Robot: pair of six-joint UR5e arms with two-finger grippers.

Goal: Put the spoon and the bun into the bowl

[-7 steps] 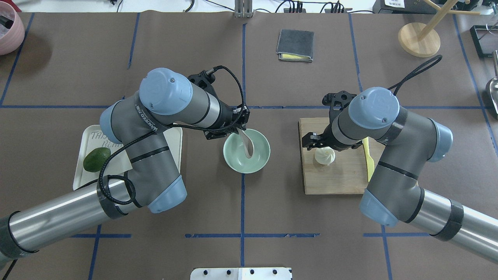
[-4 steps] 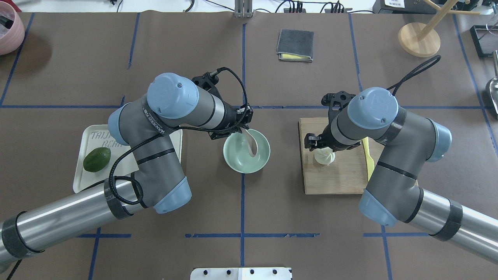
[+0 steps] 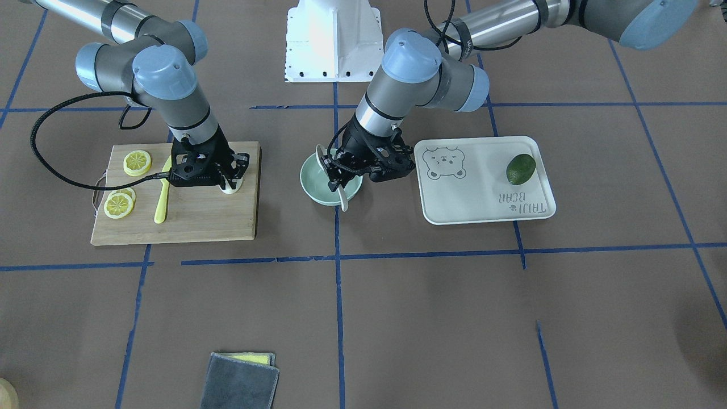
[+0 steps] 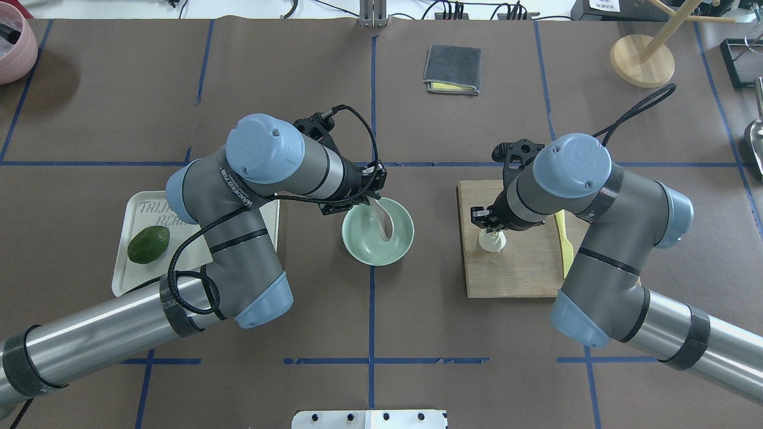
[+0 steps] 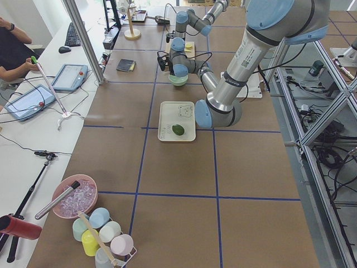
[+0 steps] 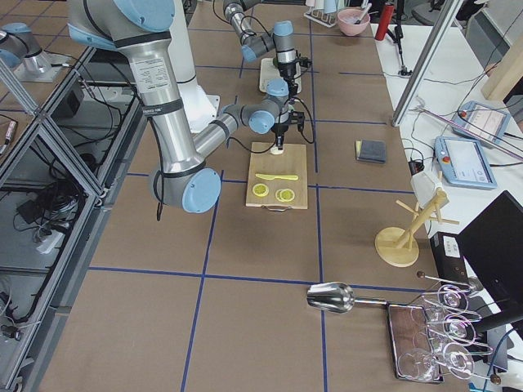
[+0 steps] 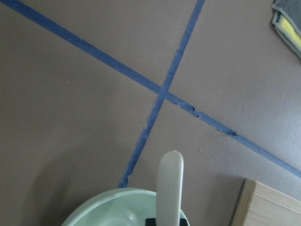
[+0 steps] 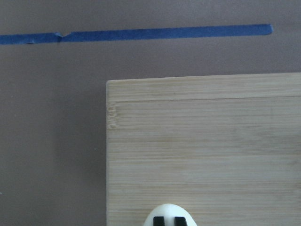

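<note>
Since a second ago the right end effector [image 8: 169, 220] has drawn its fingers in from a wide spread onto the bun [image 4: 492, 241]. The bun now shows less of itself in the overhead view than it did. In the same time the left arm has shifted slightly toward the bowl [image 4: 359, 247], and the spoon [image 4: 381, 219] has moved with it.

The spoon hangs from the left end effector [image 4: 369, 199], whose fingers are closed on its upper part. Its lower end reaches down inside the bowl's rim at a slant. Whether it touches the bowl's floor cannot be told. The left wrist view shows the spoon's rounded end sticking out past the fingers, with the bowl's edge below it.

The bun sits on the cutting board [image 4: 524, 274], near the middle of the edge closest to the bowl. The right end effector's two dark fingertips are pressed against it. It has not left the board. The bowl stands on the table [image 4: 417, 149] between the board and the tray [image 3: 483, 193], apart from both.

A yellow knife [image 3: 163, 193] lies along the board, and past it are three lemon slices [image 3: 137, 162]. An avocado [image 4: 148, 244] rests on the tray. A folded grey cloth [image 4: 452, 68] lies well away, at the table's far side.
</note>
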